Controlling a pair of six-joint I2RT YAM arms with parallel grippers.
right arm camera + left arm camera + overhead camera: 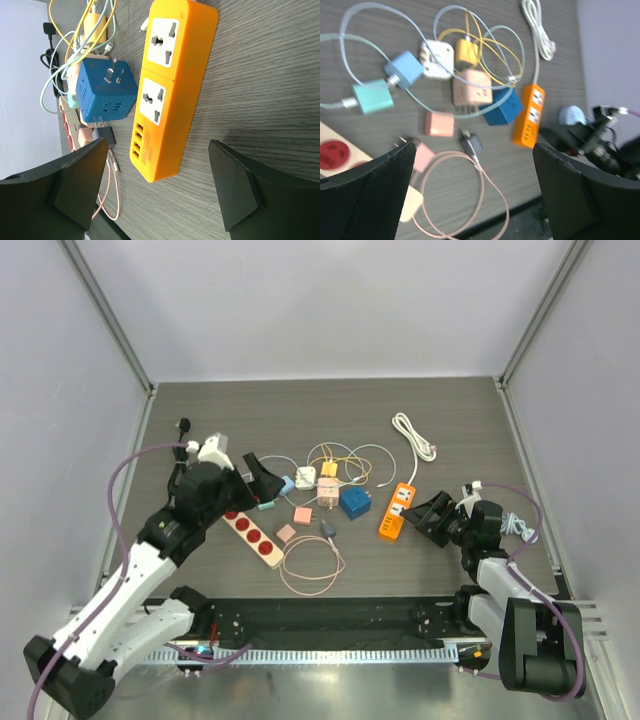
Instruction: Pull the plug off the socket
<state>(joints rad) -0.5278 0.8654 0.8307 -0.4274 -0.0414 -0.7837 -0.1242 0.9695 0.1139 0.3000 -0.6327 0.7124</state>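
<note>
A pink cube socket [328, 490] lies mid-table with a yellow plug [329, 471] against its far side; both show in the left wrist view, socket [471, 87] and plug [466, 52]. Whether the plug is seated I cannot tell. My left gripper [262, 480] is open and empty, left of the cluster, above a cream power strip with red sockets [253, 532]; its view [475, 200] looks down on a pink cable loop [465, 195]. My right gripper [425, 515] is open and empty, just right of an orange power strip [397, 510], which lies ahead of its fingers [165, 90].
A blue cube adapter [355, 502], white [305, 478], light blue [403, 68] and teal [371, 97] chargers, a pink block [300, 514] and a grey plug [328, 528] lie tangled in thin cables. A white coiled cable [412, 435] lies at the back right.
</note>
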